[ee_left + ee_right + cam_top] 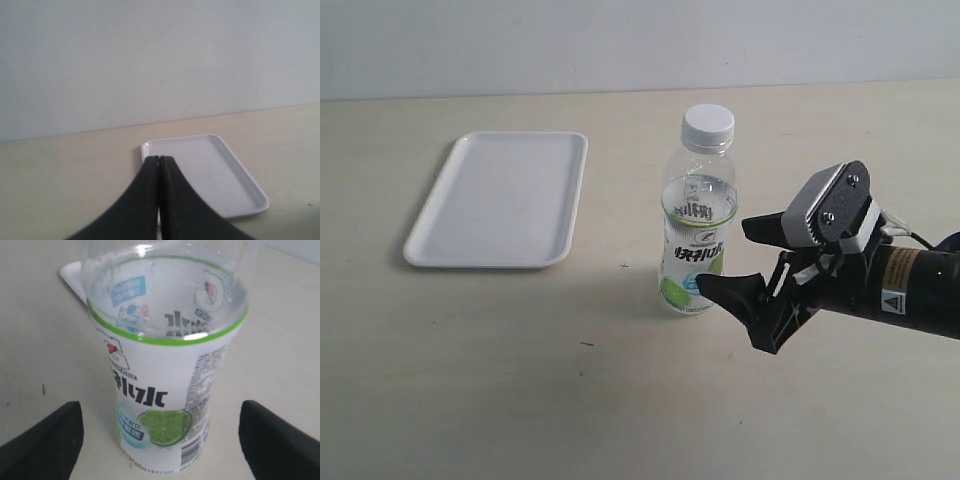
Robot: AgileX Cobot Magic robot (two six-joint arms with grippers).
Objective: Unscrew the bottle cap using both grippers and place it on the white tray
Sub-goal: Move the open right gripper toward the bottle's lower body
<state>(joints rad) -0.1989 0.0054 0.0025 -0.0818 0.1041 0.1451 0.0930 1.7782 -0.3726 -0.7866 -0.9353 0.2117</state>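
The small clear plastic bottle with the white-and-green label (698, 235) is standing upright on the pale counter (470, 390), its long axis pointing straight up. The ribbed round white screw cap (708, 124) is sitting on its neck. Whether the bottle is holding liquid, I cannot tell. The flat white rectangular plastic tray (500, 200) is lying apart from it on the left arm's side, its long sides running toward the back wall. The right hand (728, 258), black with a grey plate, is hovering low, fingers spread wide either side of the label with gaps showing. The all-black left hand (159, 200) is facing the tray, fingers pressed together, gripping nothing.
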